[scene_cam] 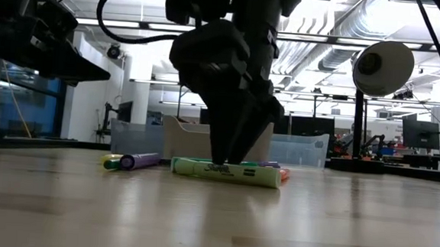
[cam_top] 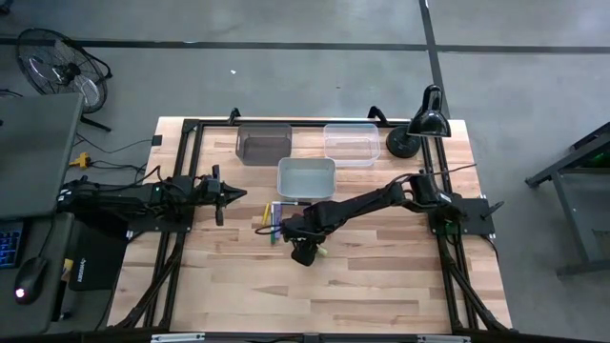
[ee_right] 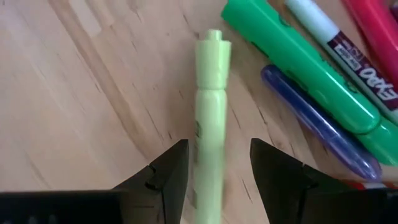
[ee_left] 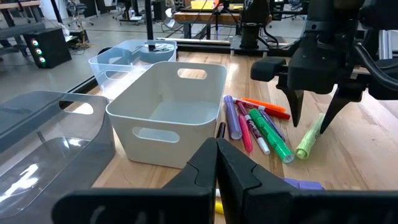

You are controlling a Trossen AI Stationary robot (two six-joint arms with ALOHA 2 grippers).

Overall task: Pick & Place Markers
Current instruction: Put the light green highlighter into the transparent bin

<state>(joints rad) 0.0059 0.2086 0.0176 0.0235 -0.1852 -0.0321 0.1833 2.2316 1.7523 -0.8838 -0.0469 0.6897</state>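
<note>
A pale yellow-green highlighter [ee_right: 210,93] lies flat on the wooden table, apart from a cluster of markers [ee_left: 255,124]: green [ee_right: 311,81], purple [ee_right: 317,118], pink, orange and a white one. My right gripper [ee_right: 217,168] points down, open, with one finger on each side of the highlighter's barrel [scene_cam: 228,172]; a gap shows on both sides. It stands just on the near side of the cluster [cam_top: 274,221]. My left gripper [cam_top: 232,193] waits shut to the left of the cluster, raised off the table.
A white bin [cam_top: 306,178] stands just beyond the markers, with a dark translucent bin [cam_top: 264,143] and a clear bin [cam_top: 351,143] behind it. A black desk lamp [cam_top: 419,129] sits at the far right corner. Bare wood lies toward the near edge.
</note>
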